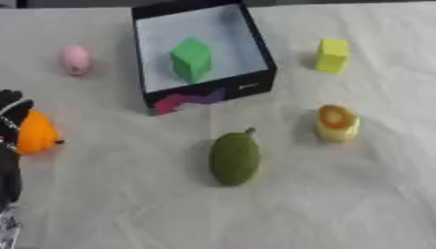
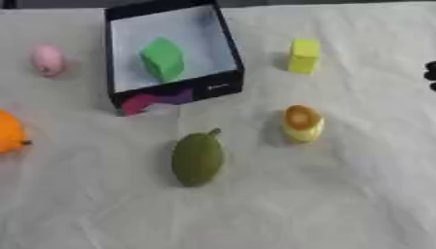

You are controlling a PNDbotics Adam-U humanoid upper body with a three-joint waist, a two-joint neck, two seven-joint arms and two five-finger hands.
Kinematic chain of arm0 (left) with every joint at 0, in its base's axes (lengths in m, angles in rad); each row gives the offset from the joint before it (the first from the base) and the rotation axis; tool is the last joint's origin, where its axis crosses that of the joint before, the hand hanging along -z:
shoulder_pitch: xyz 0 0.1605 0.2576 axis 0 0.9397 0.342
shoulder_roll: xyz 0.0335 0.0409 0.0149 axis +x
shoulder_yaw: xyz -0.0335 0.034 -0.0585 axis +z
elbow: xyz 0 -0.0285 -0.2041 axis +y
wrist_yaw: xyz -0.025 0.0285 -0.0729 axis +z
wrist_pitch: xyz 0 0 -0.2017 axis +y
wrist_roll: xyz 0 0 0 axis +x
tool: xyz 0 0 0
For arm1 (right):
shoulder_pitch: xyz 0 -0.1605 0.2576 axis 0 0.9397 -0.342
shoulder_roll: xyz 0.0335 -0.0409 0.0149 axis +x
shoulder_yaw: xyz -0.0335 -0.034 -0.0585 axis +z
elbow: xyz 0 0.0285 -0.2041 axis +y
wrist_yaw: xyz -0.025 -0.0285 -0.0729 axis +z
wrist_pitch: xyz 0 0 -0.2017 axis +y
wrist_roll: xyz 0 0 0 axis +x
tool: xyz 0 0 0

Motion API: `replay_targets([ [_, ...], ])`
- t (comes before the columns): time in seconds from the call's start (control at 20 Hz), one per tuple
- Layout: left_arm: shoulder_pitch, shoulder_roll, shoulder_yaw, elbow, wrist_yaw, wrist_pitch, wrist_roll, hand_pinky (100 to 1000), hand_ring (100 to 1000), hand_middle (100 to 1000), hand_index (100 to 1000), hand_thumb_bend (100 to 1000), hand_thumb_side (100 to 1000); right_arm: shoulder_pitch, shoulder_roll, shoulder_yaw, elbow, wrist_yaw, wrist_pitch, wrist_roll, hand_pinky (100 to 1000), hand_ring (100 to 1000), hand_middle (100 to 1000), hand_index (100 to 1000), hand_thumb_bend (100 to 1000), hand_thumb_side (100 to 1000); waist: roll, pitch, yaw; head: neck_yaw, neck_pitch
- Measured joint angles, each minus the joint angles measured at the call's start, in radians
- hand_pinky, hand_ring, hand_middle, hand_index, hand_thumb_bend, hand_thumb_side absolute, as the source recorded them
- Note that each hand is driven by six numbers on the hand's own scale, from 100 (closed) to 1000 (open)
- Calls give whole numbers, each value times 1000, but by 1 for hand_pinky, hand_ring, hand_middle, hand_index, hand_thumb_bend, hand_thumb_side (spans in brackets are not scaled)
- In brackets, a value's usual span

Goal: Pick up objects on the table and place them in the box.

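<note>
White cloth covers the worktop (image 1: 357,204), and the black box (image 1: 255,53) stands near its far edge, left of centre, with a green block (image 1: 190,59) already on its pale floor. Still out on the cloth are a pink object (image 1: 75,59) toward the far left corner, a yellow block (image 1: 331,55) to the right of the box, a yellow piece with an orange top (image 1: 336,122) nearer the middle right, a dark green oval fruit (image 1: 234,158) in the centre, and an orange fruit (image 1: 36,132) at the left edge.

The left hand (image 1: 12,116) comes in at that left edge, and its dark fingers lie against the orange fruit's outer side; they seem to wrap it, though most of the hand is cut off, so I cannot tell whether it is closed round the fruit or only touching. A small black shape at the right edge of the right eye view is probably the right hand (image 2: 431,74); its pose cannot be read.

Risks, as I judge them: the rounded orange fruit could slip or roll off the edge if the hold is partial. On the way to the box, the arm could brush the pink object or catch the near wall and shift the box.
</note>
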Motion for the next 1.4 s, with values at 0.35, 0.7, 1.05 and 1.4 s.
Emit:
replay_targets([
  [0.35,4,4,-11,0,0,1,-9,949,767,727,767,171,888,-53,-201,143,-14,133,19,4,868,886,870,954,100,607,0,0,13,-15,3],
  [0.7,4,5,-17,0,0,3,-17,948,767,726,765,171,892,-97,-234,254,-5,268,60,57,862,884,867,949,100,721,0,0,23,-27,3],
  [1.05,4,5,-23,0,0,5,-22,946,768,724,763,171,891,-165,-233,312,31,341,66,73,860,880,864,946,100,607,-4,0,25,-35,6],
  [1.4,4,13,-26,0,0,7,-25,944,768,721,761,171,889,-267,-199,347,56,351,82,74,841,841,817,922,100,274,-5,0,23,-40,8],
])
